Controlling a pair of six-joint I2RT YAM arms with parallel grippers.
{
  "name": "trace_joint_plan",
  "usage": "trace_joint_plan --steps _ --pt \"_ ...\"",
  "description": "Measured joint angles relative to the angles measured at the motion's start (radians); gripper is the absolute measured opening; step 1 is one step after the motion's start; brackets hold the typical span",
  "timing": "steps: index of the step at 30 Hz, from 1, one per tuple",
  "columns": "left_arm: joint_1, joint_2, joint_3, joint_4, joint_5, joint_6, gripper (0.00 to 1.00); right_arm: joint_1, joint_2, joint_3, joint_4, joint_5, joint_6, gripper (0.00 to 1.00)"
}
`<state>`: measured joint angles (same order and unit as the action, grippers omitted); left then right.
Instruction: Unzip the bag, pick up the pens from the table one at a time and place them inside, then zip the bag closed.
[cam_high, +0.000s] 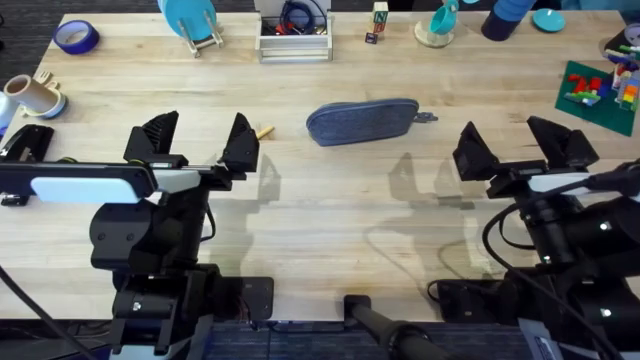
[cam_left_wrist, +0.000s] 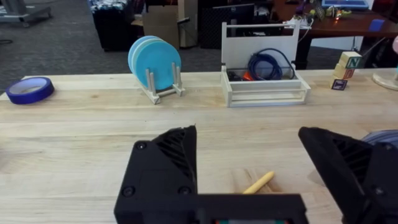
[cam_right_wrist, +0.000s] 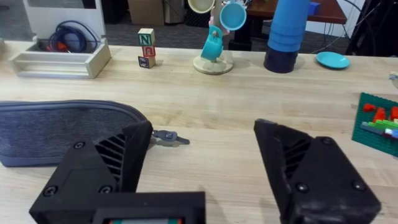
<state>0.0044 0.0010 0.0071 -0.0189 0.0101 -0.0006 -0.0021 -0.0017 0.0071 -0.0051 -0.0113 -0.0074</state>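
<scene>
The blue-grey bag (cam_high: 362, 121) lies lengthwise in the middle of the table (cam_high: 330, 210), its zipper closed and its small pull tab (cam_high: 426, 117) at the right end. In the right wrist view the bag (cam_right_wrist: 62, 130) and its pull tab (cam_right_wrist: 168, 138) lie just ahead of the fingers. A tan-yellow pen (cam_high: 265, 130) pokes out beside the left gripper's right finger; the left wrist view shows that pen (cam_left_wrist: 259, 183) on the wood between the fingers. My left gripper (cam_high: 199, 140) is open and empty, left of the bag. My right gripper (cam_high: 517, 143) is open and empty, right of the bag.
At the back stand a blue plate rack (cam_high: 190, 20), a white crate with cables (cam_high: 293, 40), letter blocks (cam_high: 378, 20), a teal mug stand (cam_high: 440, 25) and stacked blue cups (cam_high: 505, 18). Tape rolls (cam_high: 76, 37) sit far left; a green brick plate (cam_high: 600, 90) far right.
</scene>
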Motion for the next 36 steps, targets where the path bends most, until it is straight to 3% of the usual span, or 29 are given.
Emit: trace_joint_plan --steps 32,36 --pt "0.0 0.0 0.001 0.028 0.024 0.001 0.995 0.0 0.0 0.0 0.002 -0.004 0.0 0.996" --pt "0.0 0.0 0.029 -0.045 0.024 0.001 0.995 0.0 0.0 0.006 -0.012 -0.004 0.0 0.996"
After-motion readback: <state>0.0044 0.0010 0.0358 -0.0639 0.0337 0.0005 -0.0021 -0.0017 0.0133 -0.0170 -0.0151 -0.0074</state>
